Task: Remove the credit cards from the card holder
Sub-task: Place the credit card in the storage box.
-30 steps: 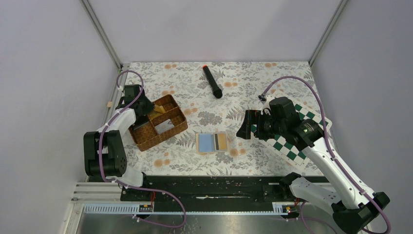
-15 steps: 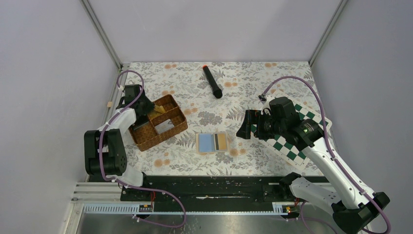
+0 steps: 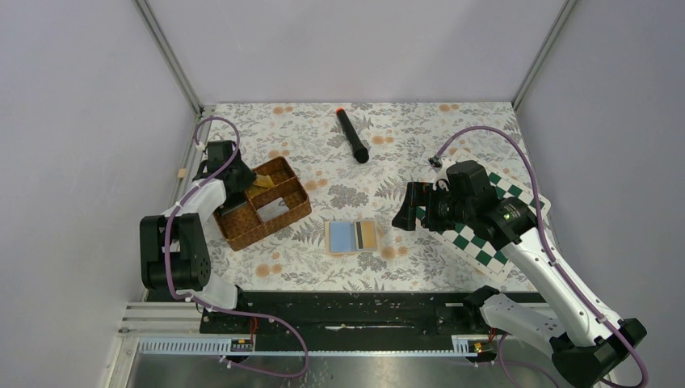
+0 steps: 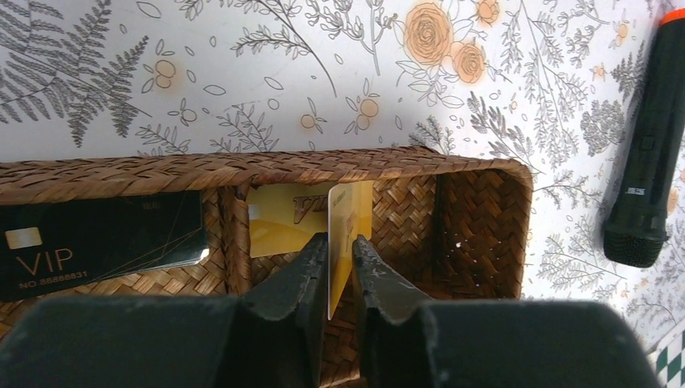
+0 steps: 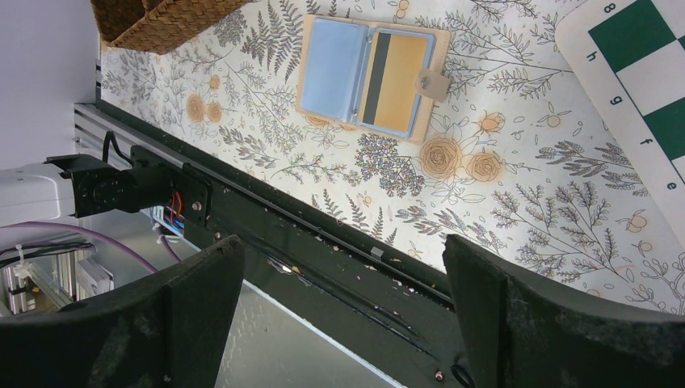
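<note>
Right, we're partway through this one. The card holder (image 5: 367,74) lies open on the desk (image 5: 525,202), well ahead of the right fingers (image 5: 194,299) and apart from them. It isn't empty: one half is just an empty light blue sleeve (image 5: 335,58), but a gold card with a dark stripe (image 5: 396,81) sits in the other. So that one, at least, is left to pull.

Over at the woven basket (image 4: 242,168) there's work already banked. A black VIP card (image 4: 97,242) lies in the compartment off to the left of the left fingers (image 4: 307,275), and a plain gold card (image 4: 279,222) lies flat in the right-hand end compartment just beyond their tips.

Now the left fingers themselves are down inside that right-hand end compartment with a second gold card (image 4: 349,212) standing on edge between them. They're only a sliver apart, flanking the card on both faces. Whether they are pinching it or have just let it go, I can't tell from here; the gap is too fine to read. My call is that this is the drop-off for that card.

The right fingers are spread as wide as they go, hanging over the desk with nothing between them and touching nothing. By my reading the next job is at the holder, with the striped gold card waiting.
</note>
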Motion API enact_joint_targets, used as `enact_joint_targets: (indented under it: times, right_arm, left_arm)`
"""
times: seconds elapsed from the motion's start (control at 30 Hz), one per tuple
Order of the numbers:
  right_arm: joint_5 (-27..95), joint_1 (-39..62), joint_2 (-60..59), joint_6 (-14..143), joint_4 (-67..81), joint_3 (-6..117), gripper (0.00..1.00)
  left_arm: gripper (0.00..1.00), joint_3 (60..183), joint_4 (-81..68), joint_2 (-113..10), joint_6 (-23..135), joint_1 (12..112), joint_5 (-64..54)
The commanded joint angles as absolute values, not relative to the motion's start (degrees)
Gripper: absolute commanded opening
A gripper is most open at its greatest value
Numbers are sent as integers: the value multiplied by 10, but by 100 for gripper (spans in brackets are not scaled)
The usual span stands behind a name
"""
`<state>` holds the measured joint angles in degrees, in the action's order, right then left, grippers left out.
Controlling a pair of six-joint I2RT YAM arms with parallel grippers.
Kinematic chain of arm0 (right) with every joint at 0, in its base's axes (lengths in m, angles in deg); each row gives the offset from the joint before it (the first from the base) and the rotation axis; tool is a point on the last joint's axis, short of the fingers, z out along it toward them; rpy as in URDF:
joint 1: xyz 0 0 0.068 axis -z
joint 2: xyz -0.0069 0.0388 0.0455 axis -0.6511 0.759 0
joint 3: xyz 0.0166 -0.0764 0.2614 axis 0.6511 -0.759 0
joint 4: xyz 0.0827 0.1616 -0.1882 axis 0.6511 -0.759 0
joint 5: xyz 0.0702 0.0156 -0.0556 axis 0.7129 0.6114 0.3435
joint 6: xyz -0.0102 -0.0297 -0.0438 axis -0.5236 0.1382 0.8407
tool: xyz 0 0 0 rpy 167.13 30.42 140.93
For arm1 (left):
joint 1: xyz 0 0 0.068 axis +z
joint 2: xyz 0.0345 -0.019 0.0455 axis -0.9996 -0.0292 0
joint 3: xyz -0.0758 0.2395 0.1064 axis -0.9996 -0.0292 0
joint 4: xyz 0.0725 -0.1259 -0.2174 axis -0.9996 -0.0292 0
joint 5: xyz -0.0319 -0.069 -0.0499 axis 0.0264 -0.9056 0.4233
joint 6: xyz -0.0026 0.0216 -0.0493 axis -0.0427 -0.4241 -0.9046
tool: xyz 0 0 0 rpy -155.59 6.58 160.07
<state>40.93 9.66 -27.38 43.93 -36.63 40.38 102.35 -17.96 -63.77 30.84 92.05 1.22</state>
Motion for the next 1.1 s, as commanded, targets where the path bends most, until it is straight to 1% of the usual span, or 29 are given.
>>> enact_joint_targets:
  times: [0.0, 0.23, 0.37, 0.67, 1.07]
  right_arm:
    - [406, 101, -270, 435, -366, 423, 100]
    - [407, 102, -269, 438, -366, 424, 99]
    - [407, 101, -270, 438, -367, 424, 100]
    - [404, 101, -269, 439, -366, 423, 99]
    - [403, 101, -266, 438, -366, 421, 99]
  left_arm:
    - [18, 1037, -178, -629, 325, 923, 48]
    - [20, 1035, -190, -621, 328, 924, 64]
    - [23, 1036, -191, -618, 329, 923, 72]
    - [24, 1037, -204, -607, 329, 923, 86]
    - [29, 1042, -228, -572, 324, 923, 146]
